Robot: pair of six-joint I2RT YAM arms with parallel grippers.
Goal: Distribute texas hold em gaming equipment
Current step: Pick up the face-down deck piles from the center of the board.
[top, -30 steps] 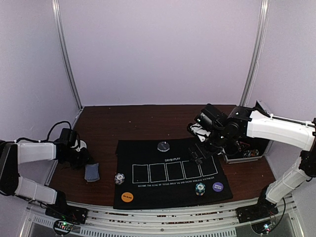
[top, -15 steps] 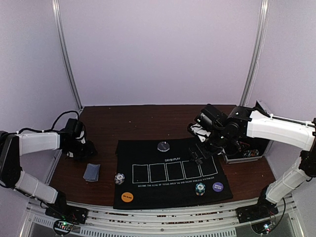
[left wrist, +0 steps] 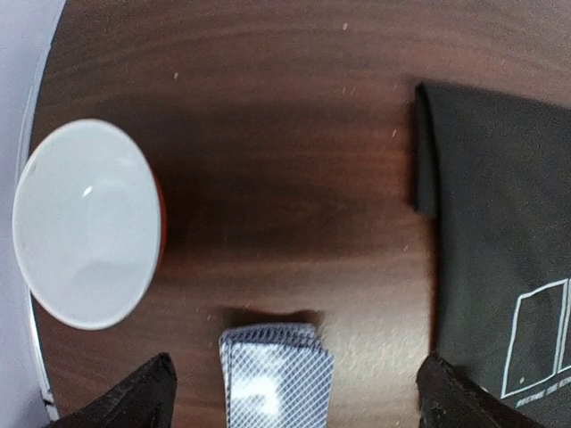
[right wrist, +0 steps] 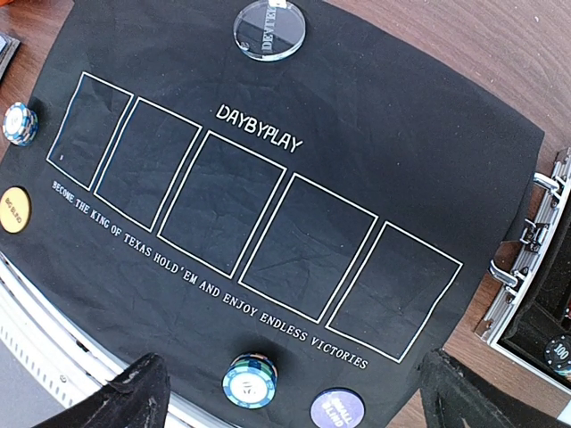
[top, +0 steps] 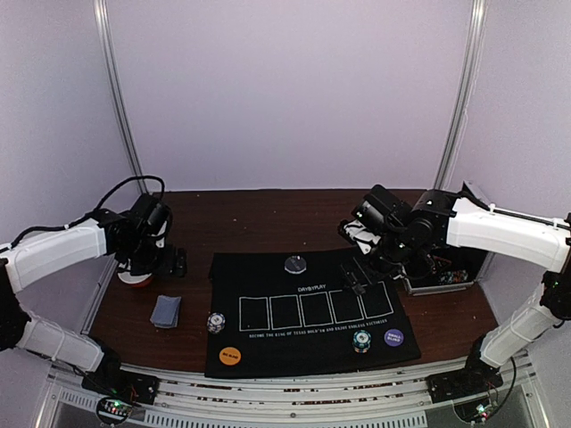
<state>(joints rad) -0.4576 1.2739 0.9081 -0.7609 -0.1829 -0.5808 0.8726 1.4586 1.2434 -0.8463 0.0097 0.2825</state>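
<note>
A stack of blue-grey-backed playing cards (top: 166, 310) (left wrist: 275, 374) lies on the wooden table left of the black mat (top: 308, 343). My left gripper (top: 171, 262) (left wrist: 294, 399) hangs open above and behind the cards, touching nothing. On the mat sit a clear dealer disc (top: 295, 264) (right wrist: 268, 29), an orange blind disc (top: 230, 356) (right wrist: 13, 209), a purple blind disc (top: 393, 338) (right wrist: 337, 408) and two striped chip stacks (top: 216, 322) (top: 361, 341) (right wrist: 250, 381). My right gripper (top: 357, 277) (right wrist: 299, 401) hovers open and empty over the mat's right half.
A white bowl with a red outside (top: 134, 278) (left wrist: 85, 223) stands at the table's left edge beside the left arm. The open silver case (top: 443, 275) (right wrist: 546, 294) sits right of the mat, with chips inside.
My left gripper let go of the cards, opened wide and pulled up and back from them. The cards now lie flat on the table. The right arm has not moved.
</note>
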